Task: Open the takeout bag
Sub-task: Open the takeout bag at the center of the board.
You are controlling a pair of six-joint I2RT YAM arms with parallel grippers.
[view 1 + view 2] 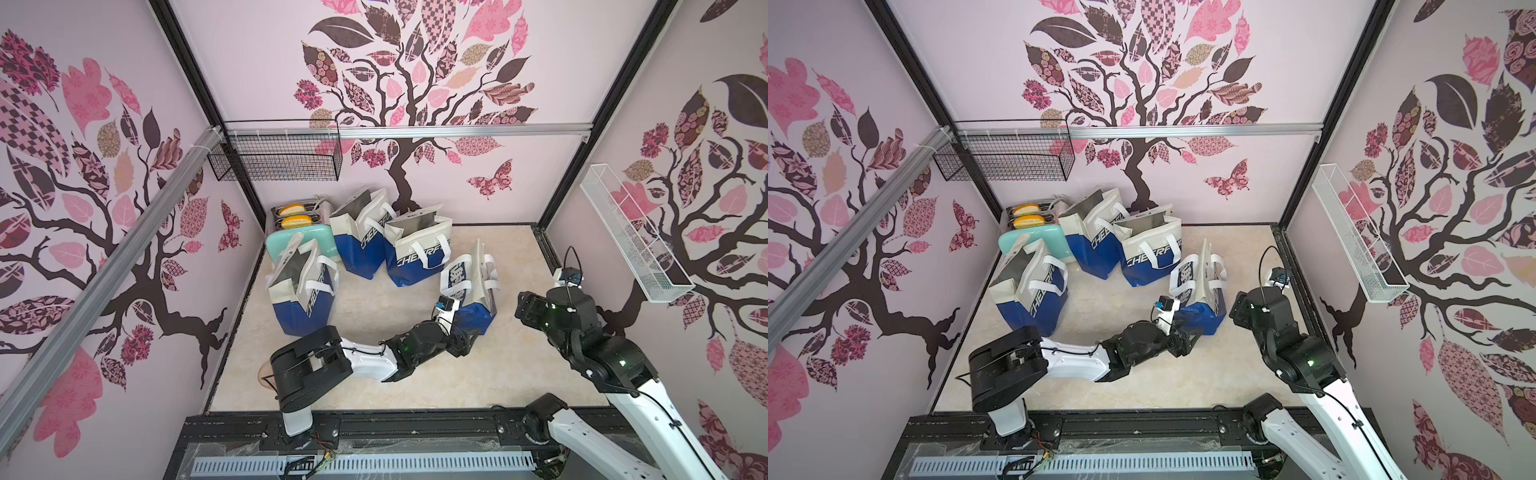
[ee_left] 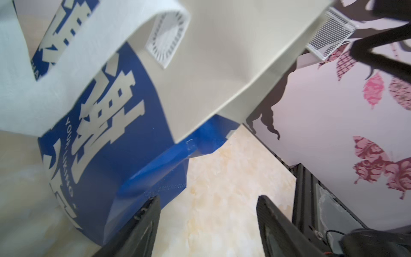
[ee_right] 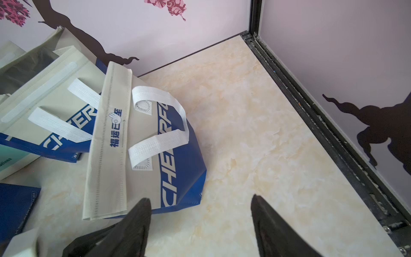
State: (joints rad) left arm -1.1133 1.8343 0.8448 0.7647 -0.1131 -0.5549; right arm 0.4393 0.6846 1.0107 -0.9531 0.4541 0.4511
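Four blue-and-cream non-woven bags are being shown on the pale marbled tabletop [image 1: 519,374]. Only one, the closed takeout bag [image 1: 471,286], is being presented with its cream top band [image 3: 110,138] pressed flat. It is standing right of centre, just beside the nearest open bag [image 1: 417,249].

The step in hand is being judged as the approach to that flattened mouth. It is being advised that each side be taken high, at or just under the white handle loops [image 3: 160,138] (the fabric looks limp, so a low pull would likely only drag the bag). The two walls are then to be drawn apart evenly while the base is being kept on the surface.

The left gripper [image 2: 206,200] is being held with its jaws spread wide at the blue bottom corner of the bag. One finger [image 2: 144,222] is lying against or just in front of the fabric. Contact cannot be told, and nothing is being pinched. The right gripper [image 3: 200,200] is likewise being held spread, above bare tabletop just beside the bag, and nothing is being gripped or touched by it.
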